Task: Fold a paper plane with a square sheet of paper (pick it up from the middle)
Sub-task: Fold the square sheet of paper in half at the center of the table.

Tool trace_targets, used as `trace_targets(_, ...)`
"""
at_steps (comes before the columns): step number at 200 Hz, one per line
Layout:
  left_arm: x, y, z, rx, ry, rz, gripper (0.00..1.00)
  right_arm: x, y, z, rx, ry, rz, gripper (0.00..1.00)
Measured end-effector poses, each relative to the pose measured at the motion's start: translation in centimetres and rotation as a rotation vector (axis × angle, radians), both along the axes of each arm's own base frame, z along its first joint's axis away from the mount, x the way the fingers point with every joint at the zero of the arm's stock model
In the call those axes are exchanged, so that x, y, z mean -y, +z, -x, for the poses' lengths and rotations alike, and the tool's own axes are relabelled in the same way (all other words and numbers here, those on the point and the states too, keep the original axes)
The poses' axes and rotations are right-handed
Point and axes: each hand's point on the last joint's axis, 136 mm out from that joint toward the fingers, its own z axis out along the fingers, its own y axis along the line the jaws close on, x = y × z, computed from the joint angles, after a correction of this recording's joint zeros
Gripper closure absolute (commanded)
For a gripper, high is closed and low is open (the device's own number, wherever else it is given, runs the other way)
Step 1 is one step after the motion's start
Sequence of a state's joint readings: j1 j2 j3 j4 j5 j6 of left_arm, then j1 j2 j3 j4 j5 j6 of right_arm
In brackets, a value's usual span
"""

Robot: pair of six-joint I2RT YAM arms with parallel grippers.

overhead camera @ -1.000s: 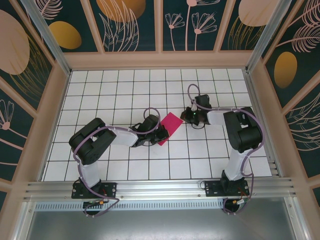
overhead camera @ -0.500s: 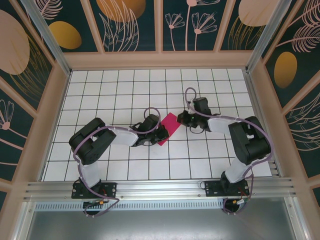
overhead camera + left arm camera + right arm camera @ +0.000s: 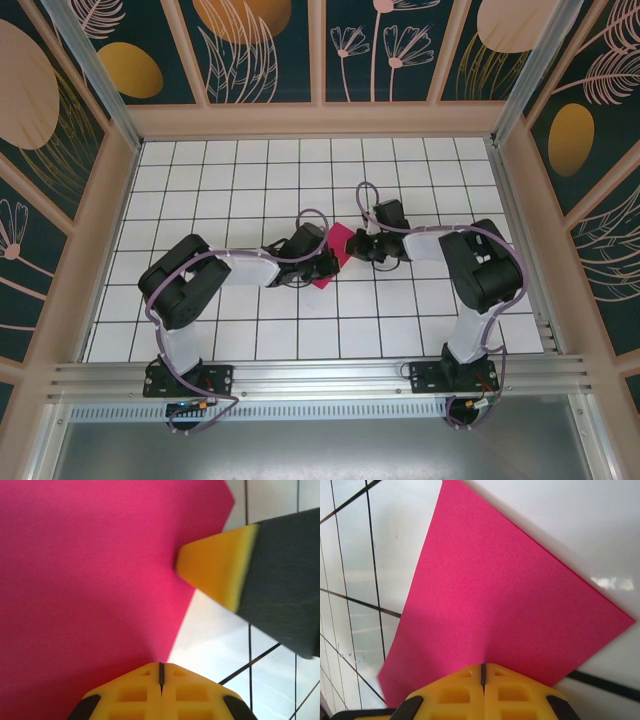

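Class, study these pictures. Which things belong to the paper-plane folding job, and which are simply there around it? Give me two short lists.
Belongs to the job:
- pink paper
- left tool, shut, at the paper's edge
- right tool, shut, at the paper's edge

Simply there:
- gridded table
- patterned walls
- metal rail

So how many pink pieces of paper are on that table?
1. The thin magenta-pink paper sheet lies in the middle of the white gridded table, between the left end effector and the right end effector, which overlap it; a second sheet could hide beneath.
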State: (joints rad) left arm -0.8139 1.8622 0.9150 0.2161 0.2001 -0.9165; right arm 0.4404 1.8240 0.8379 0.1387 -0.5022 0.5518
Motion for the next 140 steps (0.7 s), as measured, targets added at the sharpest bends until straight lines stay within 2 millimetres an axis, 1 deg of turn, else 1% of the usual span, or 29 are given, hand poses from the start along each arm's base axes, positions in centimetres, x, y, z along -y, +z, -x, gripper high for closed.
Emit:
trace_targets(26, 1.2, 1.4, -1.7, 0.068, -0.016, -0.004, 0.97, -0.5, 0.0, -0.9, 0.012, 0.011, 0.001, 1.0)
trace_targets(38, 1.5, 1.6, -2.2, 0.086, -0.02, -0.006, 0.97, -0.6, 0.0, -1.2, 0.018, 0.018, 0.001, 1.0)
trace_targets(49, 1.5, 1.4, -2.5, 0.098, -0.02, -0.019, 0.98, -0.7, 0.0, -1.4, 0.022, 0.022, 0.002, 1.0)
trace_targets(85, 0.4, -0.2, -3.0, 0.095, -0.008, -0.075, 1.0, -0.7, 0.0, -1.4, 0.03, 0.036, 0.004, 1.0)
trace_targets(116, 0.2, -0.7, -3.1, 0.088, -0.008, -0.082, 1.0, -0.7, 0.0, -1.4, 0.028, 0.039, 0.001, 1.0)
trace_targets(140, 0.3, -0.9, -2.9, 0.078, -0.028, -0.074, 1.0, -0.7, 0.0, -1.4, 0.026, 0.04, -0.003, 1.0)
